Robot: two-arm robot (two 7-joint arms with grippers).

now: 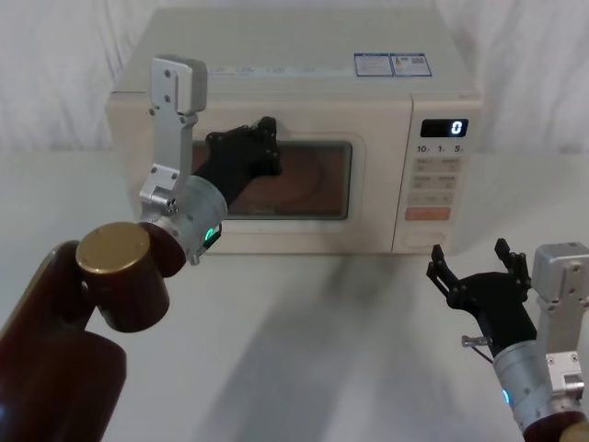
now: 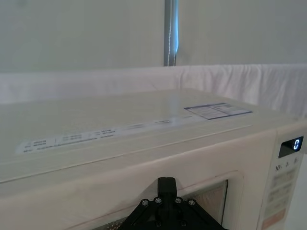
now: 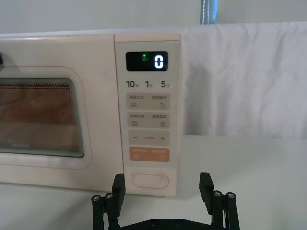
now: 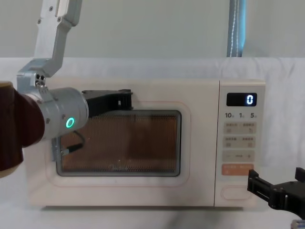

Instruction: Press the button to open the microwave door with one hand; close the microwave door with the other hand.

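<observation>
Microwave door (image 1: 276, 184), shut flush and stiff on its side hinge, bears the left gripper (image 1: 262, 145), finger spread unreadable, while the right gripper (image 3: 163, 191) waits spread wide before the springy pill-shaped button (image 3: 150, 180) low on the keypad.

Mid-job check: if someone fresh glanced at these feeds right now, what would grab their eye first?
The left gripper, raised against the upper part of the microwave door, which looks shut flush with the cream body. Next, the right gripper, fingers spread open, low on the table just in front of the button at the bottom of the control panel. The display glows "0".
</observation>
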